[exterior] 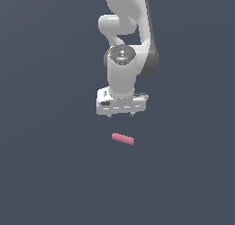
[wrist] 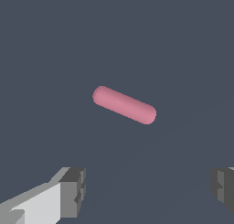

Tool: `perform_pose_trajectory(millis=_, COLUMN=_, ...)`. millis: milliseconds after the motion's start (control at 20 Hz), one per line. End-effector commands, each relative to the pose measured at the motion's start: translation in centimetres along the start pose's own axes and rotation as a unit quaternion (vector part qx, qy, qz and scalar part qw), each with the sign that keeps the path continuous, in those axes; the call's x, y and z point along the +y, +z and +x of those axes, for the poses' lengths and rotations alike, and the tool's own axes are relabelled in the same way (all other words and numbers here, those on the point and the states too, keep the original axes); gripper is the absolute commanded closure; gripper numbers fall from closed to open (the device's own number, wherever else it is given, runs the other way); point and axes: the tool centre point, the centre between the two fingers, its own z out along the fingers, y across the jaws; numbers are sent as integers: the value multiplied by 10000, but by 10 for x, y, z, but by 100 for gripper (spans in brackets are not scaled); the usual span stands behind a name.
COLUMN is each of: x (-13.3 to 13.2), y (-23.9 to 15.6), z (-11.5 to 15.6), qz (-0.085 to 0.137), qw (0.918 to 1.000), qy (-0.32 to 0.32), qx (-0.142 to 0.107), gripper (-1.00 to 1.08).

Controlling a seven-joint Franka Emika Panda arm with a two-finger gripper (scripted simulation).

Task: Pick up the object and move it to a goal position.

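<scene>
The object, a small pink rod with rounded ends, lies flat on the dark grey surface, slightly slanted. The white gripper hangs above it, pointing down, with a gap between them. In the wrist view the pink rod lies in the middle, and the two grey fingertips stand far apart with nothing between them. The gripper is open and empty.
The white arm rises behind the gripper to the top of the exterior view. The dark grey surface fills everything else in view. No goal marker shows.
</scene>
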Motion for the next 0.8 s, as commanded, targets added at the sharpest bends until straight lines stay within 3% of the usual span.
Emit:
perform_pose_trajectory(millis=0, x=0, y=3, z=2, qz=-11, qw=9999, qy=-167, qx=-2, gripper=-92)
perform_pose_trajectory(millis=400, x=0, y=17, z=10, qz=-57, qw=9945, qy=-1041, qx=-8, gripper=-92)
perform_pose_trajectory(millis=750, x=-1, y=34, z=19, qz=-93, qw=9786, qy=-2056, qx=-15, gripper=-92)
